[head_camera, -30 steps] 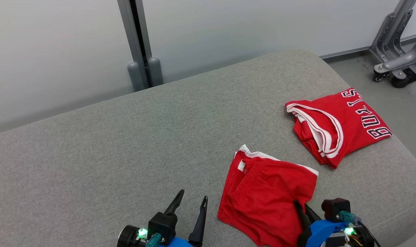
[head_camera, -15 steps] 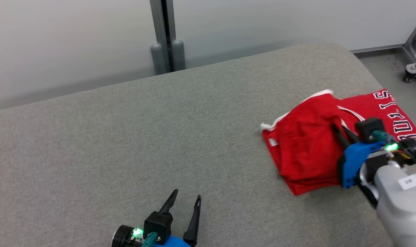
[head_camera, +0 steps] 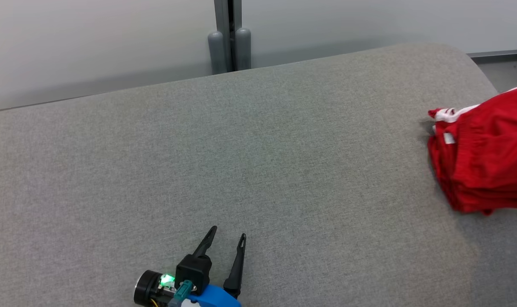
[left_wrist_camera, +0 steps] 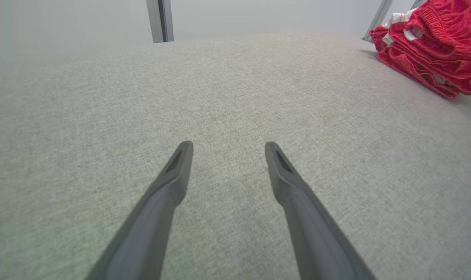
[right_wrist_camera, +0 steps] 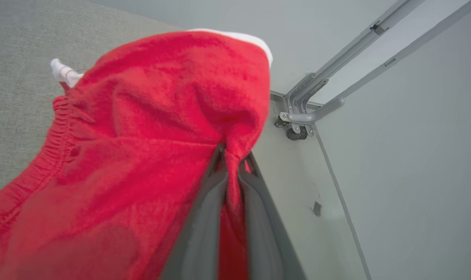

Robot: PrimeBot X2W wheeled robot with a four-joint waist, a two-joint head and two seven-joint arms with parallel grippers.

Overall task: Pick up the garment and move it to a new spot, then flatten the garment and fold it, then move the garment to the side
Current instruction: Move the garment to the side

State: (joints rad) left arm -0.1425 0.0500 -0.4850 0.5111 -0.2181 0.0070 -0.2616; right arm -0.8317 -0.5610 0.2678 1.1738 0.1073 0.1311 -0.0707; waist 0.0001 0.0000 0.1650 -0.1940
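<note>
my right claw pinches the red shorts by the right edge of the grey cushion; best lower them flat before releasing. left claw hangs open.

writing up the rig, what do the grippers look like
The left gripper has two long, tapered black fingers on a black block, a blue housing, a teal connector and a lit green light. The right gripper shows dark grey fingers.
</note>
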